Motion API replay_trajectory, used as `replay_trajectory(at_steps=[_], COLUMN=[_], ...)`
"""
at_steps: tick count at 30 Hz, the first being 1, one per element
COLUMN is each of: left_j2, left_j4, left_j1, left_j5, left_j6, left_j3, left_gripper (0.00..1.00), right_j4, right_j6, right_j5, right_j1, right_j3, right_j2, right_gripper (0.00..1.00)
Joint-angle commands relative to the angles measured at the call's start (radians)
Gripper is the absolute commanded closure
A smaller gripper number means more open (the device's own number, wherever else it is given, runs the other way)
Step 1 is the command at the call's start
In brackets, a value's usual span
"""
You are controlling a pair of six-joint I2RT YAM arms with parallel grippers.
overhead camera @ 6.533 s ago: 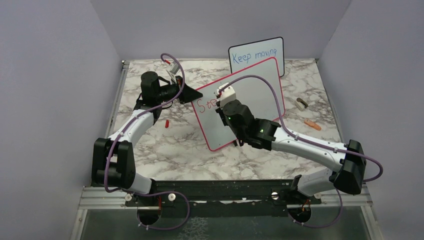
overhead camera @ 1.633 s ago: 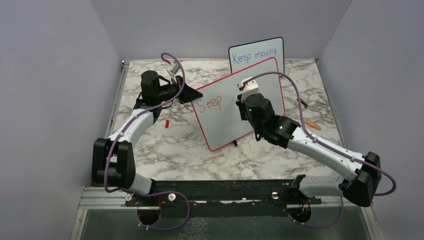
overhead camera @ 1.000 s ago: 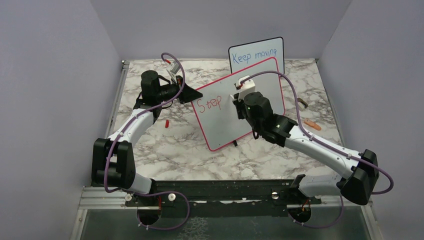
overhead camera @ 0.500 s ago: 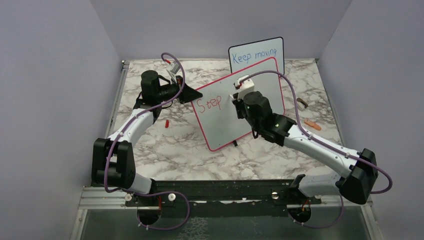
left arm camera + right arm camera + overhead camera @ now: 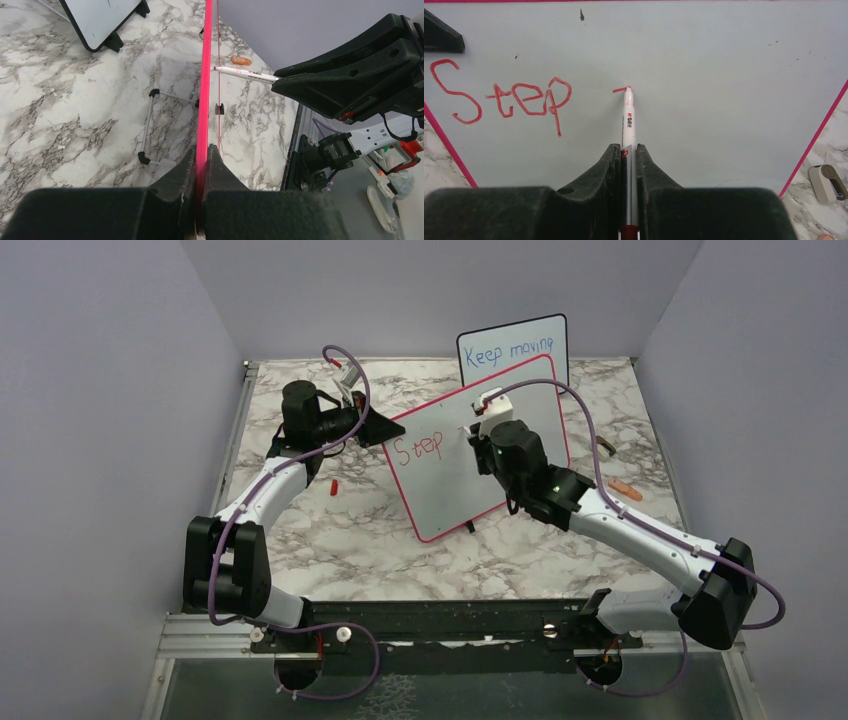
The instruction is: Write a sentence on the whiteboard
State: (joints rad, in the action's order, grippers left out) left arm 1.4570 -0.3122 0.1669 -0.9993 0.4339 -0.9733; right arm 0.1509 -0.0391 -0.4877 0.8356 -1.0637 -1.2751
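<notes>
The whiteboard (image 5: 445, 502), white with a red-pink frame, stands tilted at the table's middle. My left gripper (image 5: 384, 428) is shut on the board's left corner, and the frame's edge (image 5: 205, 75) is pinched between the fingers (image 5: 186, 165). My right gripper (image 5: 628, 150) is shut on a white marker (image 5: 628, 117). The marker's tip touches the board to the right of the red word "Step" (image 5: 521, 97). A short red stroke (image 5: 620, 90) lies at the tip. From above, the right gripper (image 5: 478, 434) is at the board's centre.
A smaller black-framed board (image 5: 512, 350) with blue writing stands behind the whiteboard. A red cap (image 5: 333, 486) lies left of it. A grey eraser (image 5: 828, 182) and an orange piece (image 5: 623, 489) lie at the right. The whiteboard's wire stand (image 5: 148, 125) rests behind it.
The word has grown from "Ste" to "Step". The right gripper moved right along the board, and the marker has laid a short new red stroke. The left gripper has not moved.
</notes>
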Motion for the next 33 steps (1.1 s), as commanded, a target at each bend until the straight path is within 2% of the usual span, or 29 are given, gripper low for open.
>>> replay_trajectory(at_steps=[1, 16, 33], left_j2=[0.023, 0.022, 0.021], left_j4=[0.089, 0.09, 0.09], left_j1=[0.025, 0.022, 0.02], left_j5=[-0.021, -0.02, -0.023], left_j6=[-0.064, -0.064, -0.063], left_j3=[0.011, 0.01, 0.01], left_gripper=[1.0, 1.0, 1.0], right_j4=[-0.009, -0.021, -0.066], right_j6=[0.006, 0.002, 0.013], right_j5=[-0.016, 0.077, 0.035], right_j1=[-0.013, -0.013, -0.015], right_j3=[-0.005, -0.027, -0.028], right_j2=[0.018, 0.034, 0.02], right_gripper=[1.0, 1.0, 1.0])
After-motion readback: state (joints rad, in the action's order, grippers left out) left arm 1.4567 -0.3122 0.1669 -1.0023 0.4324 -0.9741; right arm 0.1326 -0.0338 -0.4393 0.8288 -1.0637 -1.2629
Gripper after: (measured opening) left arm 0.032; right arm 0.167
